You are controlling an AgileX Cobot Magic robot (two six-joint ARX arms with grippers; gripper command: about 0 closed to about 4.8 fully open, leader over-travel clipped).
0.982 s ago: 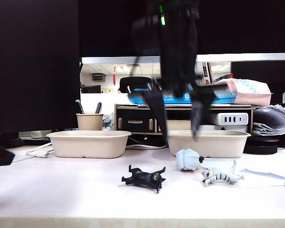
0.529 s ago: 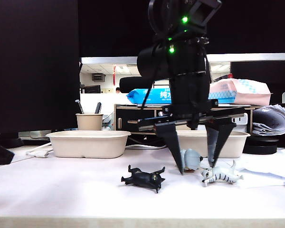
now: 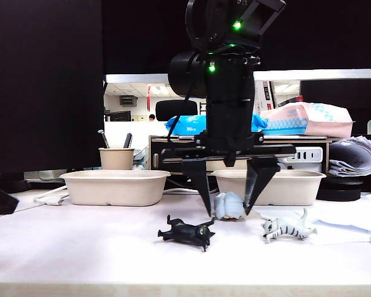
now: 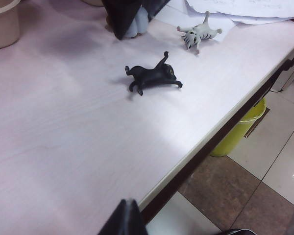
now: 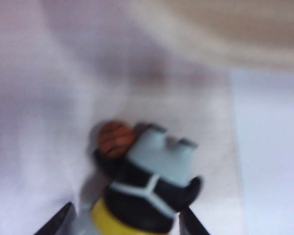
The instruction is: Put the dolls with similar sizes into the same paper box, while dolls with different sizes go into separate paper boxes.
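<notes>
From the exterior view, the right gripper [image 3: 227,201] hung low over the table [image 3: 99,247], its dark wedge-shaped jaws spread wide on either side of the pale blue-white figure [image 3: 229,206], whether touching it could not be told. The glossy black cat [image 3: 187,231] sprawled on its side just in front, nearer the table's front edge, and the grey-white striped cat [image 3: 287,229] lay off toward the right. Behind them, toward the back edge, sat two beige moulded-pulp paper boxes [image 3: 115,187] [image 3: 294,185], rounded corners, rolled rims. A small round cup [image 3: 116,158] stood behind the left box.

In the left wrist view, the smooth pale table [image 4: 63,147] carried the black cat [image 4: 153,76] mid-surface, the striped cat [image 4: 198,32] nearer the edge. Only a dark tip of the left gripper [image 4: 123,220] showed; whether its jaws were spread or together could not be told.

In the right wrist view, blurred: the rounded figure [image 5: 154,183] showed pale blue, black and yellow, with a small orange ball [image 5: 114,138], between two dark jaw tips of the right gripper [image 5: 125,223].
</notes>
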